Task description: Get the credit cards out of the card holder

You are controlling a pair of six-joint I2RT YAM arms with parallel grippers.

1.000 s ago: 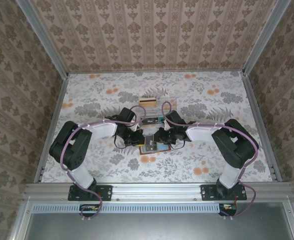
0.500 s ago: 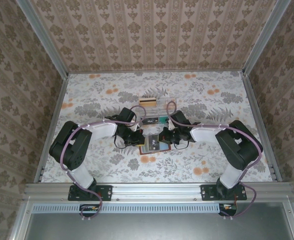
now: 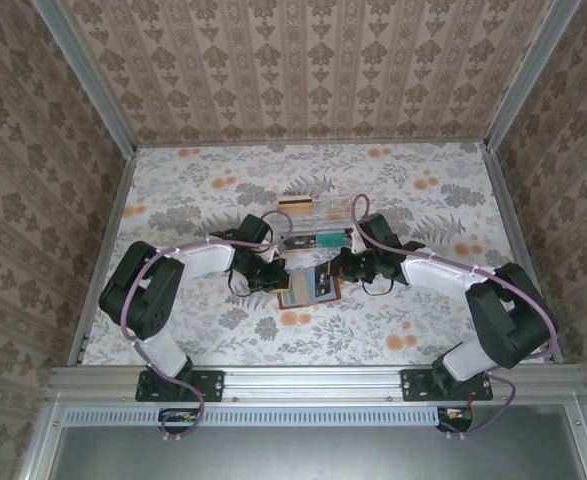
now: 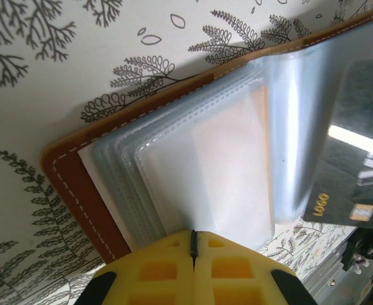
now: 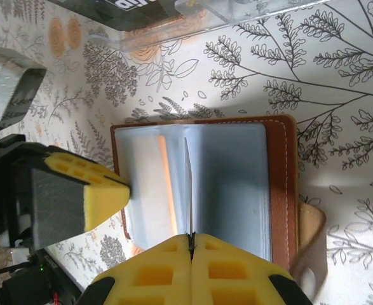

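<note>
card holder (image 3: 310, 289) lay open on the surface (image 3: 223, 200) between the two arms, sleeves facing up. left gripper (image 4: 193, 234) jaws were closed, tip pressed at its edge. right gripper (image 5: 189, 239) jaws were clamped on a thin leaf (image 5: 187, 184) seen edge-on; sleeve or card, i couldn't tell. risk as i judged it: if it was sleeve, a pull would lift the whole holder or tear the plastic, and a weak pin would let it slide.

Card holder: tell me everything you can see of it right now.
The card holder lies open on the floral table, between both arms. Reddish-brown leather-look cover with white stitching; inside, a stack of frosted clear sleeves. The left fingers, shut, meet the sleeves' edge. The right fingers, shut, pinch one thin leaf upright, sleeve or card unclear. A dark card with gold lettering shows in front of the sleeves.
</note>
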